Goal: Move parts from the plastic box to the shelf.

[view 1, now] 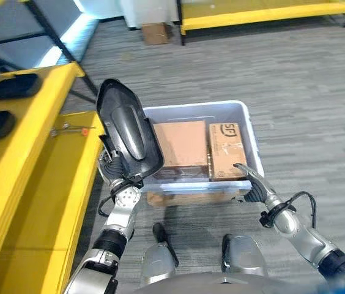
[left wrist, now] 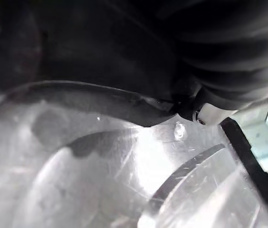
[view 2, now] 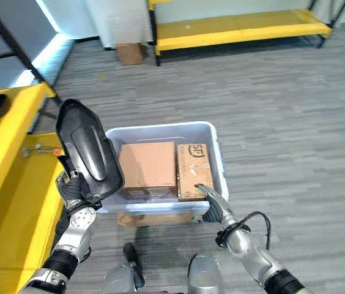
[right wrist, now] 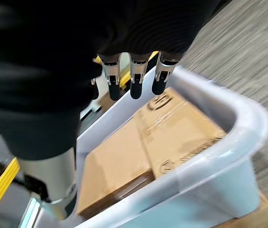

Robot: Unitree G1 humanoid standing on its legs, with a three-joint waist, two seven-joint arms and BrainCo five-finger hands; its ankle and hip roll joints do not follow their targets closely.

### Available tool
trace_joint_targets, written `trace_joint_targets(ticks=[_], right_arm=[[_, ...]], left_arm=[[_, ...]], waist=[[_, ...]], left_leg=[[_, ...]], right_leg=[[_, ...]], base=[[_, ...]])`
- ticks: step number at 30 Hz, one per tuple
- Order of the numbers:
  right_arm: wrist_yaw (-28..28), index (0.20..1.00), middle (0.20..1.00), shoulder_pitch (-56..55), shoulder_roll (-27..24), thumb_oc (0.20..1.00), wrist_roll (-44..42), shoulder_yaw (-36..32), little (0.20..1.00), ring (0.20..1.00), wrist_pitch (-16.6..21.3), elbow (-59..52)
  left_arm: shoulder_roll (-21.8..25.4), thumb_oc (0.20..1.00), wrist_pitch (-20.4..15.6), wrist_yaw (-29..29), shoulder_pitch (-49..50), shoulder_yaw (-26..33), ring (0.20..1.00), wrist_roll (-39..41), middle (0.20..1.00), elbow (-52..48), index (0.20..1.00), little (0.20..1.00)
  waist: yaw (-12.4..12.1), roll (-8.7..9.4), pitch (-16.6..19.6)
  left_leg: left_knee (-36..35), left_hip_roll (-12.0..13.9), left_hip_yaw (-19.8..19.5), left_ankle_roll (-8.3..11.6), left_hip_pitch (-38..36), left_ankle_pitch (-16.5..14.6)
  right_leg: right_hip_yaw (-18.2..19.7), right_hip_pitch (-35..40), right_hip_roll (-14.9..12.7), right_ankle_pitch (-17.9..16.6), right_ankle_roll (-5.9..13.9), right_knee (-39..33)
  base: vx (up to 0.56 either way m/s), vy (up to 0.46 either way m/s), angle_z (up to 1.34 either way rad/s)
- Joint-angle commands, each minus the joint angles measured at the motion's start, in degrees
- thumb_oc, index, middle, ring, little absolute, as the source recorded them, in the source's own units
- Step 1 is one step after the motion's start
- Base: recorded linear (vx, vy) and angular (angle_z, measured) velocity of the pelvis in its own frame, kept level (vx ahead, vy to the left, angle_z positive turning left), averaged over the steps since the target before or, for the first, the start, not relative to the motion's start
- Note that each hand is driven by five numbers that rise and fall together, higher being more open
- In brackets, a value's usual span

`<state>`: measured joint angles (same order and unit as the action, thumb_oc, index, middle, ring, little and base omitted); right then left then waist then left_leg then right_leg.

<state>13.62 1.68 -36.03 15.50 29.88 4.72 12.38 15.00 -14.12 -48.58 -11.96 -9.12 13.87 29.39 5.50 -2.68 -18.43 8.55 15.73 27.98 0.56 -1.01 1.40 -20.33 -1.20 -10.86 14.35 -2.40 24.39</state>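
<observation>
Along the floor's left edge runs the yellow shelf (view 1: 44,184), with the plastic box (view 1: 246,119) just beside it holding two cardboard boxes (view 1: 181,144) side by side. Raised over the box's shelf-side wall, clamped in the left hand (view 1: 116,168), stands a dark curved part (view 1: 126,131), probably lifted clear for the swing shelfward. Moving at the box's near rim: right hand (view 1: 253,184), fingers straight, empty.

2 cartons (view 1: 180,144) side by side in box (view 1: 252,136); shelf (view 1: 19,177) left.
</observation>
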Motion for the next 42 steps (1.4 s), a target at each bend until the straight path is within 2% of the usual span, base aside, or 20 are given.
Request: trace_joint_targets(ticks=[1, 3, 5, 7, 9, 10, 11, 13, 14, 16, 17, 21, 24, 27, 28, 30, 33, 34, 38, 42], right_arm=[[1.45, 1.0, 1.0, 0.75, 1.61, 1.0, -0.29, -0.7, 1.0, 1.0, 3.12, -2.47], [1.69, 1.0, 1.0, 0.86, 1.45, 1.0, -0.99, -1.29, 1.0, 1.0, 3.48, -2.62], [1.73, 1.0, 1.0, 1.11, 1.33, 1.0, -1.78, -2.21, 1.0, 1.0, 4.02, -2.81], [0.94, 1.0, 1.0, 0.84, 1.59, 1.0, -2.86, -3.3, 1.0, 1.0, 4.67, -2.72], [0.97, 1.0, 1.0, 0.9, 2.06, 1.0, -3.21, -3.17, 1.0, 1.0, 4.95, -2.31], [0.8, 1.0, 1.0, 1.19, 2.74, 1.0, -3.52, -2.99, 1.0, 1.0, 4.67, -1.99], [0.47, 1.0, 1.0, 1.41, 3.5, 1.0, -4.01, -2.76, 1.0, 1.0, 4.76, -1.79], [-0.42, 1.0, 1.0, 1.52, 3.91, 1.0, -4.91, -2.59, 1.0, 1.0, 5.08, -1.84], [-1.24, 1.0, 1.0, 1.74, 5.01, 1.0, -6.37, -2.3, 1.0, 1.0, 4.81, -2.52], [-2.34, 1.0, 1.0, 2.05, 6.29, 1.0, -7.03, -2.03, 1.0, 1.0, 4.59, -3.49], [-2.6, 1.0, 1.0, 2.08, 6.44, 1.0, -7.13, -2.0, 1.0, 1.0, 4.63, -3.65], [-3.8, 1.0, 1.0, 3.38, 8.73, 1.0, -8.2, -1.08, 1.0, 1.0, 3.63, -6.07], [-3.4, 1.0, 1.0, 4.0, 9.83, 1.0, -8.54, -0.67, 1.0, 1.0, 3.12, -6.77], [-2.43, 1.0, 1.0, 3.68, 10.21, 1.0, -8.66, -0.87, 1.0, 1.0, 2.7, -7.17], [-2.02, 1.0, 1.0, 3.46, 10.23, 1.0, -9.07, -1.41, 1.0, 1.0, 2.81, -7.21], [-1.94, 1.0, 1.0, 3.04, 10.15, 1.0, -9.22, -2.19, 1.0, 1.0, 3.68, -6.96], [-2.54, 1.0, 1.0, 2.48, 9.51, 1.0, -10.26, -3.73, 1.0, 1.0, 3.87, -7.22], [-3.55, 1.0, 1.0, 1.97, 8.74, 1.0, -10.54, -4.73, 1.0, 1.0, 3.6, -8.0], [-3.8, 1.0, 1.0, 1.57, 8.37, 1.0, -10.51, -5.04, 1.0, 1.0, 3.72, -7.93], [-3.65, 1.0, 1.0, 1.95, 8.69, 1.0, -10.71, -5.07, 1.0, 1.0, 4.79, -5.67]], left_arm=[[4.37, 0.2, -6.69, 0.15, -4.21, 1.28, 0.2, -4.98, 0.2, -3.56, 0.2, 0.2], [4.86, 0.2, -6.74, 0.27, -3.68, 1.13, 0.2, -6.21, 0.2, -5.15, 0.2, 0.2], [5.6, 0.2, -6.73, 0.53, -2.9, 0.46, 0.2, -8.12, 0.2, -7.11, 0.2, 0.2], [6.57, 0.2, -5.65, 1.55, -2.39, -0.25, 0.2, -9.64, 0.2, -8.81, 0.2, 0.2], [6.97, 0.2, -5.48, 2.17, -2.46, -1.0, 0.2, -10.4, 0.2, -8.86, 0.2, 0.2], [7.33, 0.2, -4.71, 3.7, -2.52, -1.54, 0.2, -10.99, 0.2, -9.36, 0.2, 0.2], [7.69, 0.2, -3.92, 5.26, -2.35, -1.96, 0.2, -11.6, 0.2, -9.92, 0.2, 0.2], [8.02, 0.2, -3.53, 6.08, -2.17, -2.21, 0.2, -11.94, 0.2, -10.3, 0.2, 0.2], [8.73, 0.2, -3.08, 7.31, -1.32, -2.6, 0.2, -12.92, 0.2, -11.43, 0.2, 0.2], [9.49, 0.2, -2.65, 9.26, -0.08, -2.52, 0.2, -13.77, 0.2, -13.11, 0.2, 0.2], [9.62, 0.2, -2.54, 9.48, 0.12, -2.46, 0.2, -13.96, 0.2, -13.39, 0.2, 0.2], [10.59, 0.2, -1.29, 13.02, 2.22, -2.3, 0.2, -15.61, 0.2, -16.49, 0.2, 0.2], [11.22, 0.2, -0.93, 14.66, 2.73, -2.36, 0.2, -16.18, 0.2, -17.17, 0.2, 0.2], [11.09, 0.2, -0.69, 16.4, 2.23, -2.91, 0.2, -15.56, 0.2, -16.1, 0.2, 0.2], [11.07, 0.2, -0.97, 17.2, 1.91, -3.36, 0.2, -15.68, 0.2, -15.68, 0.2, 0.2], [11.05, 0.2, -1.5, 17.67, 1.91, -3.83, 0.2, -15.59, 0.2, -15.22, 0.2, 0.2], [10.55, 0.2, -1.83, 18.12, 2.57, -4.37, 0.2, -16.5, 0.2, -15.52, 0.2, 0.2], [10.23, 0.2, -1.57, 18.76, 4.42, -3.85, 0.2, -15.58, 0.2, -17.33, 0.2, 0.2], [9.36, 0.2, -2.13, 18.4, 6.54, -3.15, 0.2, -14.5, 0.2, -17.79, 0.2, 0.2], [8.22, 0.2, -1.91, 17.22, 7.44, -1.74, 0.2, -13.81, 0.2, -17.37, 0.2, 0.2]], waist=[[2.14, 5.26, 2.98], [1.96, 5.49, 3.68], [1.44, 4.97, 4.69], [1.28, 3.92, 5.67], [1.22, 3.66, 6.25], [0.75, 3.39, 7.06], [0.32, 3.26, 7.55], [-0.01, 3.09, 7.84], [-0.96, 2.81, 8.35], [-2.11, 2.72, 8.67], [-2.23, 2.76, 8.69], [-5.71, 2.74, 8.65], [-6.78, 2.73, 8.47], [-6.12, 2.7, 9.11], [-5.29, 3.03, 9.08], [-4.39, 3.09, 9.37], [-3.53, 3.56, 9.92], [-3.51, 4.24, 10.45], [-3.43, 4.91, 10.67], [-4.45, 5.08, 10.81]], left_leg=[[10.78, 3.9, -1.9, 7.57, 1.21, 5.8], [13.77, 4.26, -2.14, 7.8, 0.59, 4.99], [12.39, 2.6, -3.81, 7.55, -0.65, 3.78], [3.79, -2.06, -3.81, 5.58, -4.21, -0.21], [0.82, -3.09, -3.5, 5.31, -5.17, -0.43], [-3.0, -4.97, -4.34, 4.5, -6.21, -1.93], [-5.38, -6.17, -5.07, 3.96, -7.0, -2.3], [-6.37, -6.68, -5.4, 3.77, -7.37, -2.27], [-8.2, -7.68, -6.05, 3.36, -8.04, -2.2], [-9.34, -8.63, -6.42, 2.67, -8.56, -2.35], [-9.43, -8.76, -6.47, 2.55, -8.59, -2.37], [-9.58, -11.02, -6.61, 1.11, -8.18, -3.33], [-10.68, -13.22, -8.21, -0.39, -7.88, -3.96], [-13.04, -14.88, -11.67, -1.38, -7.42, -3.27], [-13.39, -15.57, -13.32, -2.14, -6.35, -2.41], [-13.55, -15.75, -16.01, -2.52, -5.24, -2.26], [-13.55, -16.72, -20.28, -2.76, -3.7, -1.46], [-13.55, -18.37, -22.69, -2.69, -2.68, -0.92], [-13.55, -20.27, -24.65, -2.93, -2.24, -0.33], [-13.55, -20.64, -25.98, -2.8, -1.64, 0.21]], right_leg=[[-0.96, 6.34, 4.35, -7.94, 2.89, -16.1], [-1.09, 6.32, 4.08, -8.35, 2.83, -17.06], [-1.23, 5.68, 3.57, -9.14, 3.41, -17.44], [-1.72, 5.26, 1.96, -10.47, 5.16, -17.09], [-1.88, 5.65, 1.59, -11.2, 5.84, -17.72], [-1.83, 6.02, 0.87, -12.52, 7.12, -18.83], [-1.83, 6.25, 0.19, -13.5, 8.32, -19.48], [-1.96, 6.39, -0.23, -14.06, 9.01, -19.84], [-2.63, 6.68, -1.27, -15.32, 10.57, -20.66], [-3.63, 6.69, -2.77, -16.92, 12.14, -21.34], [-3.76, 6.69, -3.01, -17.14, 12.34, -21.41], [-7.44, 7.14, -7.94, -21.84, 14.02, -21.87], [-7.05, 5.72, -10.25, -24.9, 15.16, -20.06], [-2.24, 4.56, -8.28, -24.3, 15.11, -19.55], [1.24, 2.63, -6.57, -25.37, 14.31, -19.04], [5.9, 1.12, -2.91, -23.08, 13.8, -17.1], [11.45, 0.7, 4.58, -18.9, 11.54, -15.68], [13.8, 1.23, 9.81, -16.57, 8.76, -17.09], [16.48, 1.74, 13.08, -16.78, 7.34, -19.7], [16.59, 3.36, 13.03, -16.53, 6.85, -23.51]], base=[[-0.21, 0.134, 0.51], [-0.19, 0.183, 0.51], [-0.17, 0.325, 0.33], [-0.09, 0.435, 0.32], [-0.04, 0.341, 0.59], [-0.05, 0.445, 0.55], [-0.05, 0.415, 0.53], [-0.06, 0.287, 0.54], [-0.06, 0.228, 0.4], [-0.11, 0.275, 0.3], [-0.18, 0.379, 0.25], [-0.15, 0.272, 0.29], [-0.14, 0.284, 0.22], [-0.08, 0.142, 0.68], [-0.1, 0.071, 0.47], [-0.06, 0.059, 0.89], [-0.01, 0.068, 1.03], [0.0, 0.06, 0.82], [0.01, 0.001, 0.65], [0.0, -0.071, 0.29]])
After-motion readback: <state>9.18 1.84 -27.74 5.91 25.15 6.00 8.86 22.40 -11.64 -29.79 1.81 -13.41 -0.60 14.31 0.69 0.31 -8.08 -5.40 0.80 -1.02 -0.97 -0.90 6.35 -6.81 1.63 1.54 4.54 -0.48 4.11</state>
